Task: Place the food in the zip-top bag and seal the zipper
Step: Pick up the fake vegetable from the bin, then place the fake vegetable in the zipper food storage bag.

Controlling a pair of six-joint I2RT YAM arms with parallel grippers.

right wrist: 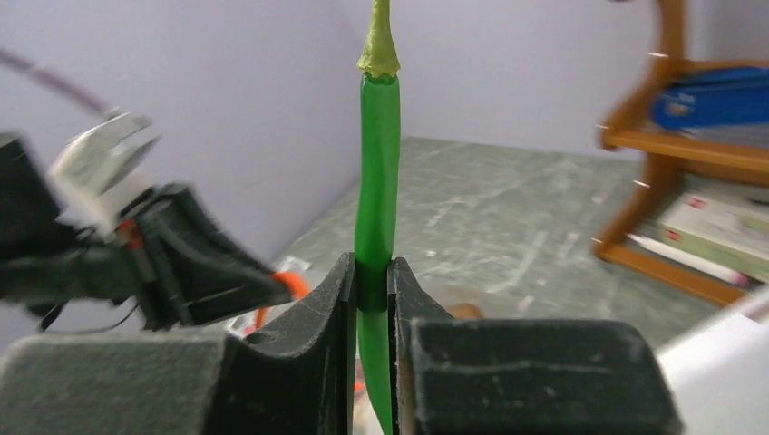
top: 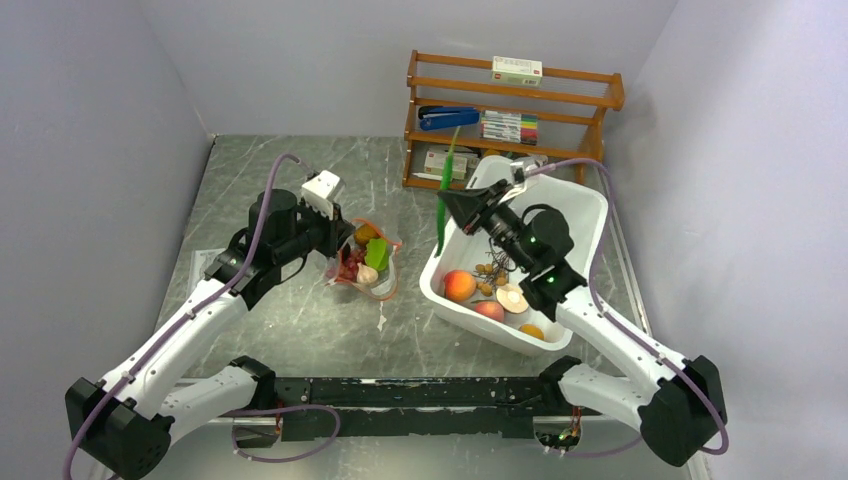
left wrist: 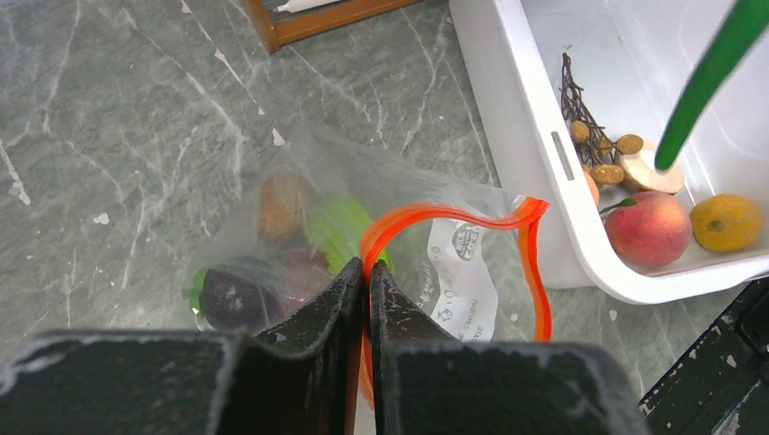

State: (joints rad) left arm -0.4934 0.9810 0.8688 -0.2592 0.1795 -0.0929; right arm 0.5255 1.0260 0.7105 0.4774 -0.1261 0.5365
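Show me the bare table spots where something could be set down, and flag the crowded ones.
Bare tabletop lies between the left wall, the wooden shelf and the zip-top bag; another patch sits between the bag, the white bin and the arms' base rail. Crowded: the bag-to-bin gap, where the green pod hangs.

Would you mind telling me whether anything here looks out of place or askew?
Nothing looks spilled or damaged. The zipper is bowed into a loop where the left tool pinches it, holding the zip-top bag open, and the right tool grips the green pod mid-length.
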